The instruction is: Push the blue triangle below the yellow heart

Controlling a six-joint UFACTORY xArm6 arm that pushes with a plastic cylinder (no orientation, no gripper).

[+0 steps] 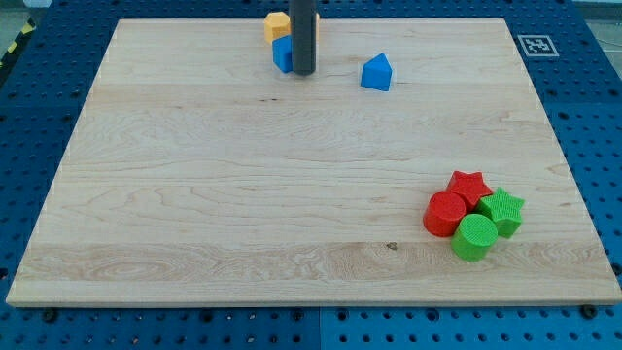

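Tool tip (304, 72) on bench (243, 194) near view's top, no jaws, bare rod. Blue triangle (376, 73) just right of it, apart. Blue block (282, 53) touching tip's left, yellow block (277, 25) above.

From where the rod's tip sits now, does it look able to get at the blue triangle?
Probably yes. My tip rests beside a blue block near the view's top; the blue triangle lies apart to the view's right, with bare board between them.

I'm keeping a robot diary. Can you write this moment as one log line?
my tip: touching partly hidden blue block | yellow block: behind it | blue triangle: right, apart | step: not done
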